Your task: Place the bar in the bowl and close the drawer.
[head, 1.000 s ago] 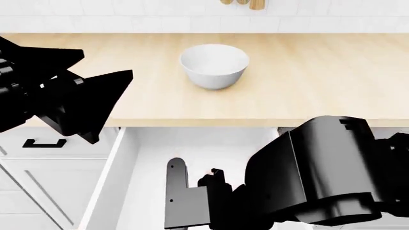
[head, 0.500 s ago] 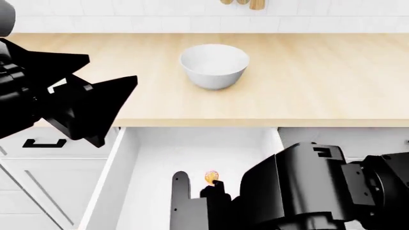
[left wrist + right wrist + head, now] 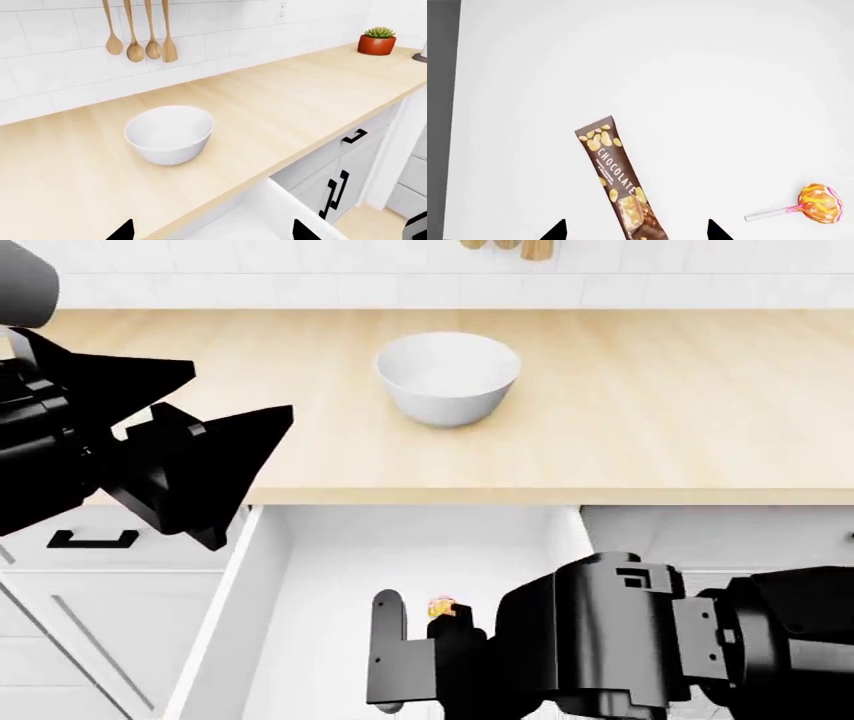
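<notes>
The drawer [image 3: 327,570] stands pulled out below the counter, its white floor [image 3: 660,75] bare around the contents. The dark brown bar [image 3: 616,177] lies flat on that floor. My right gripper [image 3: 635,231] hangs open over it, the bar's near end between the two fingertips; the head view shows this gripper [image 3: 420,645] down inside the drawer, hiding the bar. The white bowl [image 3: 447,375] sits empty on the wooden counter, also seen from the left wrist [image 3: 169,132]. My left gripper [image 3: 240,395] hovers open over the counter's left part, left of the bowl, holding nothing.
An orange lollipop [image 3: 819,202] on a white stick lies in the drawer beside the bar, and peeks out by the right gripper [image 3: 441,608]. Wooden spoons [image 3: 137,35] hang on the tiled wall. A potted plant [image 3: 377,41] stands far along the counter. A closed drawer's handle [image 3: 94,538] sits lower left.
My right arm has sunk lower into the drawer and drawn back toward me, uncovering the lollipop. The left gripper has crept slightly right. The bowl has not moved.
</notes>
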You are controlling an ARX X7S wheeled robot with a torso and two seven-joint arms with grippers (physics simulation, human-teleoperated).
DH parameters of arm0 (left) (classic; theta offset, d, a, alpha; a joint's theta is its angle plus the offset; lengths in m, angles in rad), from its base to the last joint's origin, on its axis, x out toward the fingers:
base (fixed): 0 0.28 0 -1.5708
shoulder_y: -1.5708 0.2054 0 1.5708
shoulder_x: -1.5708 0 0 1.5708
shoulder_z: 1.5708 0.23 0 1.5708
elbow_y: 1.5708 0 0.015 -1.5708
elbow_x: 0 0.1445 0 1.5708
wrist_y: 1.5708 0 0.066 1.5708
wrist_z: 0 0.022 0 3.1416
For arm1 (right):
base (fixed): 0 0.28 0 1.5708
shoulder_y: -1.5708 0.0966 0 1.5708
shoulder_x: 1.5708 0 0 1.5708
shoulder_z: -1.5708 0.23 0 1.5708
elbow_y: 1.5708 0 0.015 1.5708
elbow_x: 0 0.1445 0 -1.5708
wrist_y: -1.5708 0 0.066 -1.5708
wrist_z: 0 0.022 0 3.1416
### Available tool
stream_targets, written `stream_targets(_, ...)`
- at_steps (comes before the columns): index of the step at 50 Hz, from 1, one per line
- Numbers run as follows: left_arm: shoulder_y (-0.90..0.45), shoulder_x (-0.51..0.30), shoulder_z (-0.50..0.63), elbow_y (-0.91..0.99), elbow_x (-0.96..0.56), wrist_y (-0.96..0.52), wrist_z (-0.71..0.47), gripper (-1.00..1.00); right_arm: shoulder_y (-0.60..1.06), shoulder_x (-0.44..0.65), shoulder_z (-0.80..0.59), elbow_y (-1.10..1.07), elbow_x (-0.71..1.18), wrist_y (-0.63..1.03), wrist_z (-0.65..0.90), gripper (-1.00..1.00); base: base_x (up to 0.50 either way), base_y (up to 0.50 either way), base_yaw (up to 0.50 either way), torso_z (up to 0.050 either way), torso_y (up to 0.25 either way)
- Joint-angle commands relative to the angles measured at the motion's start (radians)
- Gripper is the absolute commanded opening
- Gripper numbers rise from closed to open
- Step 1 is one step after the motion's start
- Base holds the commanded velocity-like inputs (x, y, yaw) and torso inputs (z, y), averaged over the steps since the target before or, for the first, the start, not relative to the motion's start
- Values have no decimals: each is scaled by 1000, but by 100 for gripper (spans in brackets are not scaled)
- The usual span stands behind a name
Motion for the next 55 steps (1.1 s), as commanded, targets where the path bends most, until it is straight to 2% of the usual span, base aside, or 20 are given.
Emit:
stream_targets(1,10,-3,-2,1,10,-2,13,100,-20,-31,-50,90,-91,-59,-43,100,0,0,0,0,0)
stream_targets(27,43,-20,-9,3,34,1,38,100,-89,-105,-129,210,-174,-137,-104,100,0,0,0,0,0)
stream_targets(55,79,-28,-20,2,67,8,71,100,-184,-169,-133,348,-201,-199,-110,100,0,0,0,0,0)
